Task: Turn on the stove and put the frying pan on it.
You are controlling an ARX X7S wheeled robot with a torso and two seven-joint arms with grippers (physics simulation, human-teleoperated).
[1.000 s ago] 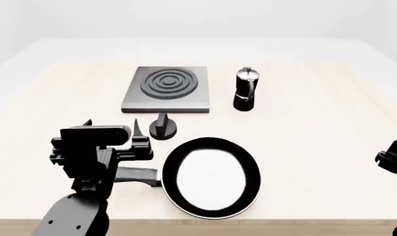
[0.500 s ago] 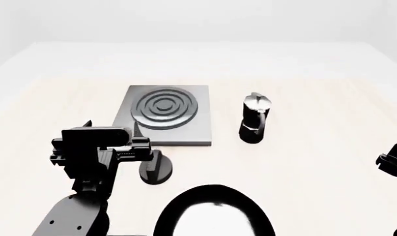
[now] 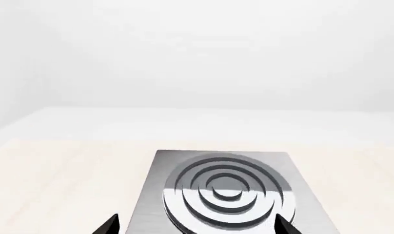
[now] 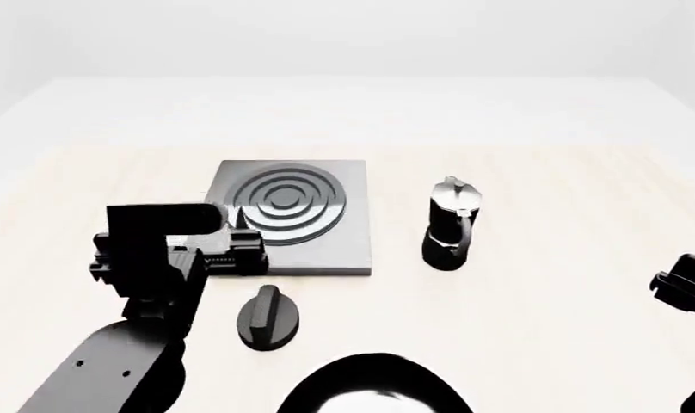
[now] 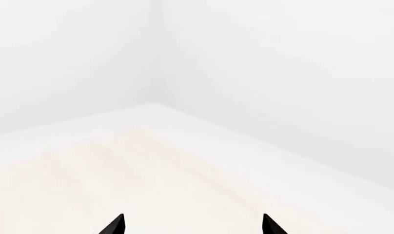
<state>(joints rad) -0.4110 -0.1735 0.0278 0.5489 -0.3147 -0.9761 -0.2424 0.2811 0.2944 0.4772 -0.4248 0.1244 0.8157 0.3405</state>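
Nothing looks done yet: the frying pan (image 4: 377, 387) sits at the bottom centre of the head view, off the stove (image 4: 288, 215), the knob (image 4: 267, 318) lies untouched, and both the left gripper (image 3: 195, 226) and right gripper (image 5: 191, 225) are spread and empty.

One stove (image 4: 290, 215), one knob (image 4: 267, 317), one frying pan (image 4: 371, 387), one moka pot (image 4: 449, 224), one table (image 4: 554, 284), two robot arms

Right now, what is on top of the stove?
Nothing rests on the stove; its burner rings lie bare. The left gripper covers its near-left corner in the head view.
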